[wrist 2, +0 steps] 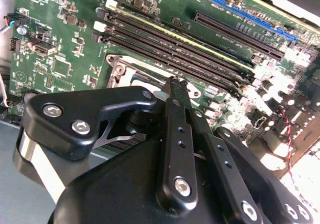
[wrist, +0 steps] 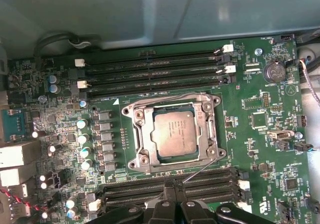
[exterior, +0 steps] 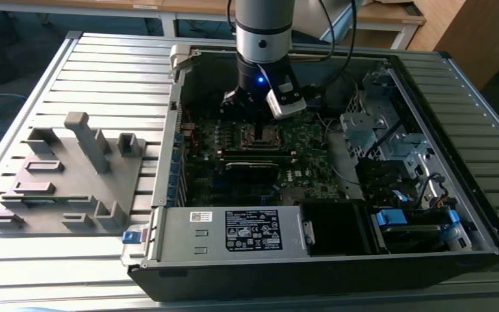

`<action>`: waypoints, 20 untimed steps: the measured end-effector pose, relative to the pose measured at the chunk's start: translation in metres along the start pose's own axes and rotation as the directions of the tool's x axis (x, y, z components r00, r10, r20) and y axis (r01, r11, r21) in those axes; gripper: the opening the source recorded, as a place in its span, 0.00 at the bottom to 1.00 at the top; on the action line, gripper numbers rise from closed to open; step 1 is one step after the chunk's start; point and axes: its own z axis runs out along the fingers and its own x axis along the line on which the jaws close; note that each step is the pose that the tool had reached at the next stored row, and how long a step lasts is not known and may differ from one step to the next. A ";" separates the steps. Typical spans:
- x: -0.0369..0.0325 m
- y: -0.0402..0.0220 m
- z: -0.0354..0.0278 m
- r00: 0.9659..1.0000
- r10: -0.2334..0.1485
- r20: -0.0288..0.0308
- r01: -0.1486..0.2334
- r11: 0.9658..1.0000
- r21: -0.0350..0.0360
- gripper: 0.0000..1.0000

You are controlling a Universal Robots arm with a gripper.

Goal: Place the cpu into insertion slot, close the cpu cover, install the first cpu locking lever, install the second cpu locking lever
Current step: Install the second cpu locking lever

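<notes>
The cpu (wrist: 172, 131), a silver-grey square, lies flat in the insertion slot (wrist: 128, 164) on the green board. The cpu cover (wrist: 144, 134), a silver frame, lies down around it with the chip showing through its window. A thin metal locking lever (wrist: 202, 169) slants out from the socket's corner toward my gripper (wrist: 171, 188). My gripper hangs just beside the socket, its black fingers together at the lever's free end. In the second wrist view the gripper's (wrist 2: 173, 83) tips meet just past the socket's edge (wrist 2: 120, 68). In the exterior view the arm (exterior: 262, 39) stands over the socket (exterior: 258, 135).
Long black memory slots (wrist: 150, 71) run on both sides of the socket, with one bank (wrist: 200, 189) right under my fingers. The open computer case (exterior: 457, 195) walls in the board, with the power supply (exterior: 232, 231) at the front. A grey fixture block (exterior: 67, 169) sits at the exterior view's left.
</notes>
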 end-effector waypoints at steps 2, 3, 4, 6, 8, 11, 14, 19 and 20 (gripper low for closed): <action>0.0027 -0.0004 0.0008 1.000 0.000 0.000 0.000 1.000 0.000 0.10; 0.0040 -0.0005 0.0012 1.000 0.000 0.000 0.000 1.000 0.000 0.10; 0.0047 -0.0006 0.0015 1.000 0.000 0.000 0.000 1.000 0.000 0.10; 0.0050 -0.0006 0.0017 1.000 0.000 0.000 0.000 1.000 0.000 0.10; 0.0051 -0.0006 0.0019 1.000 0.000 0.000 0.000 1.000 0.000 0.10; 0.0051 -0.0006 0.0020 1.000 0.000 0.000 0.000 1.000 0.000 0.10; 0.0052 -0.0006 0.0020 1.000 0.000 0.000 0.000 1.000 0.000 0.10; 0.0072 -0.0008 0.0024 1.000 0.000 0.000 0.000 1.000 0.000 0.10; 0.0080 -0.0010 0.0027 1.000 0.000 0.000 0.000 1.000 0.000 0.10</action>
